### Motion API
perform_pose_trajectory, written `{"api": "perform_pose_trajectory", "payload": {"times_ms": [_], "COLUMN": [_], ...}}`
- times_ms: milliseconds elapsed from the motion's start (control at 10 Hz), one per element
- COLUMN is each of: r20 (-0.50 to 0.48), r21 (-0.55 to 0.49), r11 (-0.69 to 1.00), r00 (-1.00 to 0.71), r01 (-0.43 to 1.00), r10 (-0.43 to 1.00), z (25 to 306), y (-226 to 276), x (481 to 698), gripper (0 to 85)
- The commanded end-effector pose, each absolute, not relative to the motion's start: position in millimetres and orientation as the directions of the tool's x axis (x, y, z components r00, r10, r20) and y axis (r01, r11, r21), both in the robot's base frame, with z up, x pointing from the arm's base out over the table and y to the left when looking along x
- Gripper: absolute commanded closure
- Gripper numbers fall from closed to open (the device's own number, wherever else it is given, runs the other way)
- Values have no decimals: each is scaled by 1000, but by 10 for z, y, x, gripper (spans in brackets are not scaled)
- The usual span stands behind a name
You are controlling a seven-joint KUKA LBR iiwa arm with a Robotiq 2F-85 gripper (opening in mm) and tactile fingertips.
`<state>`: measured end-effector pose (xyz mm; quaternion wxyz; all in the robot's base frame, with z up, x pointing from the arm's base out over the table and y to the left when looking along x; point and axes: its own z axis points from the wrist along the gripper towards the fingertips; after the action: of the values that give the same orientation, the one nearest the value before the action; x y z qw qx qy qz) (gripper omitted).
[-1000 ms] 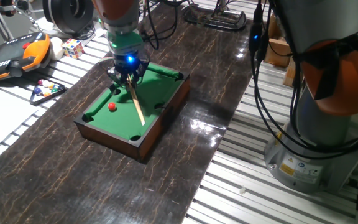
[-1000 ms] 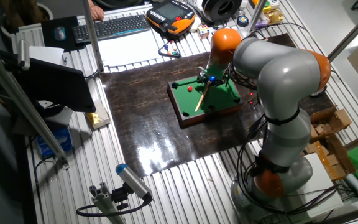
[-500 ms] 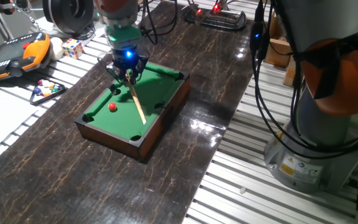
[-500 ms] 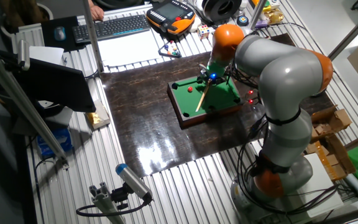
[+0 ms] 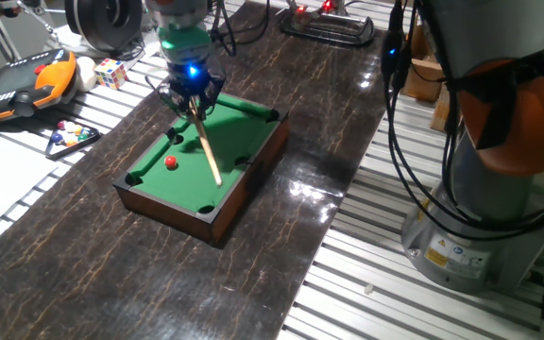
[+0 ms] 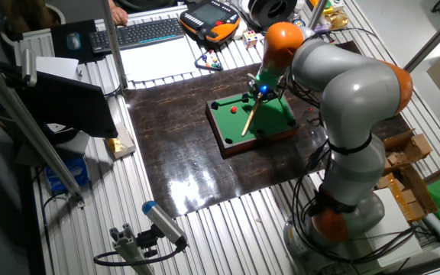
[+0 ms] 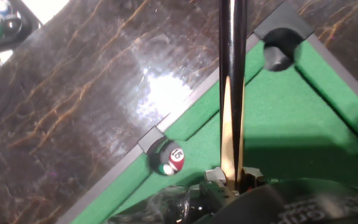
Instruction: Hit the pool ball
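The gripper [image 5: 193, 93] is grasping a cue [image 5: 207, 150] slanting over the green felt of the pool table [image 5: 217, 213]; the red ball [image 5: 170, 161] is sitting left of the cue tip, apart from it

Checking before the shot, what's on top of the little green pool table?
On the felt: the red pool ball. The cue, held in the gripper, slants across it. Hand view shows a striped ball in a side pocket. Felt under the gripper is hidden.
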<state>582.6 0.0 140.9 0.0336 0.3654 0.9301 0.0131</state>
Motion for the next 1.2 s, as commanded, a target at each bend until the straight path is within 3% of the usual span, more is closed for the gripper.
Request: {"api": "perform_pose_trajectory", "payload": {"times_ms": [0, 500, 1100], "r20": [-54, -95, -45], "r21": [51, 52, 75], "r11": [728, 576, 307], "r00": [-726, -570, -304], "r01": [684, 816, 949], "r10": [686, 816, 952], "z": [1431, 1583, 1707], "y": [-17, -67, -205], "x": [5829, 5797, 5771], "gripper": [843, 843, 843]}}
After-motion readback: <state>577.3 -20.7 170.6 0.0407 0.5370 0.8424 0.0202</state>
